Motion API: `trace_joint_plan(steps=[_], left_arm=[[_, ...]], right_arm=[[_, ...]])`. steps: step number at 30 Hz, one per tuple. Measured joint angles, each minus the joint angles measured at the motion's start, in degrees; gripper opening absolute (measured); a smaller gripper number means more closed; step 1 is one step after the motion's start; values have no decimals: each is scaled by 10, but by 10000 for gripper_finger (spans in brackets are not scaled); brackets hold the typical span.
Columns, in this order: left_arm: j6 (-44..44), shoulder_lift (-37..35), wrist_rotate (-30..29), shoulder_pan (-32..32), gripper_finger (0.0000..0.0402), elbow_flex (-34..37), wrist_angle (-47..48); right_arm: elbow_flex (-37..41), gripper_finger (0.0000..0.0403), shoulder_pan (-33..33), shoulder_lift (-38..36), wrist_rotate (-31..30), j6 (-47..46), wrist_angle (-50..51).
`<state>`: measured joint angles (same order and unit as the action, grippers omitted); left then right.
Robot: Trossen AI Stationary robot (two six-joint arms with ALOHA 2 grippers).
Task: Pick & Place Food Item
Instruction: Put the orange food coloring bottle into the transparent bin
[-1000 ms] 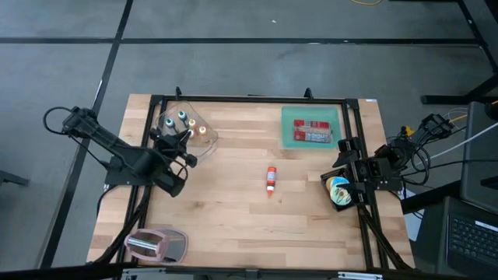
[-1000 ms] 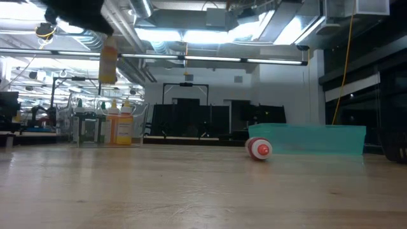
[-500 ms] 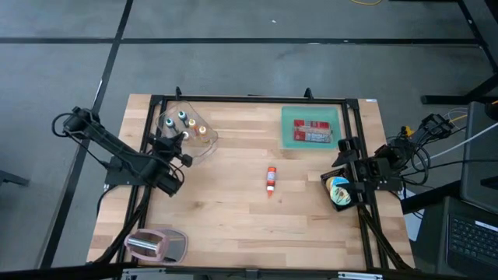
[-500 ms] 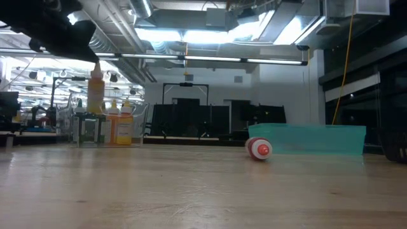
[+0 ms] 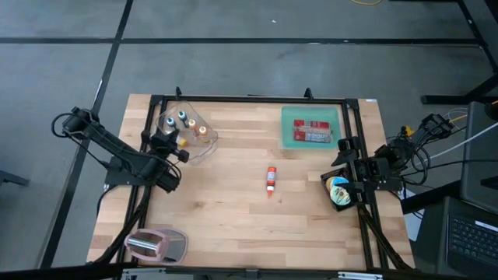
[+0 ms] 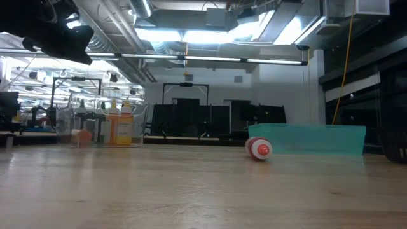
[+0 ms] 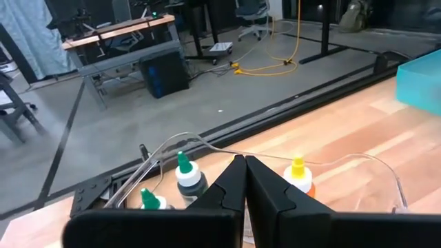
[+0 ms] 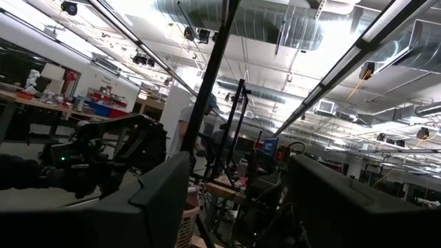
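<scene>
A small bottle with a red cap (image 5: 270, 180) lies on its side in the middle of the wooden table, also seen in the low view (image 6: 259, 149). At the far left stands a clear container (image 5: 189, 129) with several small bottles: green-capped ones (image 7: 183, 172) and an orange one with a yellow cap (image 7: 298, 178). My left gripper (image 5: 172, 141) hovers at the container's near side, shut, with nothing between its fingers (image 7: 242, 180). My right gripper (image 8: 238, 207) stands open at the table's right edge (image 5: 359, 173), pointing up into the room.
A teal tray (image 5: 289, 117) holding a red packet (image 5: 312, 131) sits at the far right. A round roll (image 5: 338, 190) lies by the right arm. A pink and grey object (image 5: 156, 244) rests at the near left corner. Black rails (image 5: 249, 99) frame the table.
My left gripper has gone down and toward the table's left edge, close by the clear container. The yellow-orange bottle that hung below it a second ago has gone down into the container and no longer hangs there. An orange shape now shows low at the container.
</scene>
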<state>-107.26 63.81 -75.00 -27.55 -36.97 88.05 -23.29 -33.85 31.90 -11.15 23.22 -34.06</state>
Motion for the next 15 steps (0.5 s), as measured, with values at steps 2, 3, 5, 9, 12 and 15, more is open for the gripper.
trace_joint_plan(steps=[2, 3, 5, 9, 12, 15], left_arm=[[-2, 0, -3, -3, 6, 0, -1], [-7, 0, -6, -6, 9, 0, -4], [-19, 0, -17, -15, 16, 0, -17], [-24, 0, 23, -33, 44, 0, -39], [29, 0, 88, -43, 79, 0, -56], [73, -1, 114, -51, 120, -7, -61]], right_arm=[[0, 242, 0, 0, 0, 0, 0], [0, 242, 0, 0, 0, 1, 0], [0, 242, 0, 0, 0, 2, 0], [0, 242, 0, 0, 0, 2, 0], [0, 242, 0, 0, 0, 2, 0], [0, 242, 0, 0, 0, 2, 0]])
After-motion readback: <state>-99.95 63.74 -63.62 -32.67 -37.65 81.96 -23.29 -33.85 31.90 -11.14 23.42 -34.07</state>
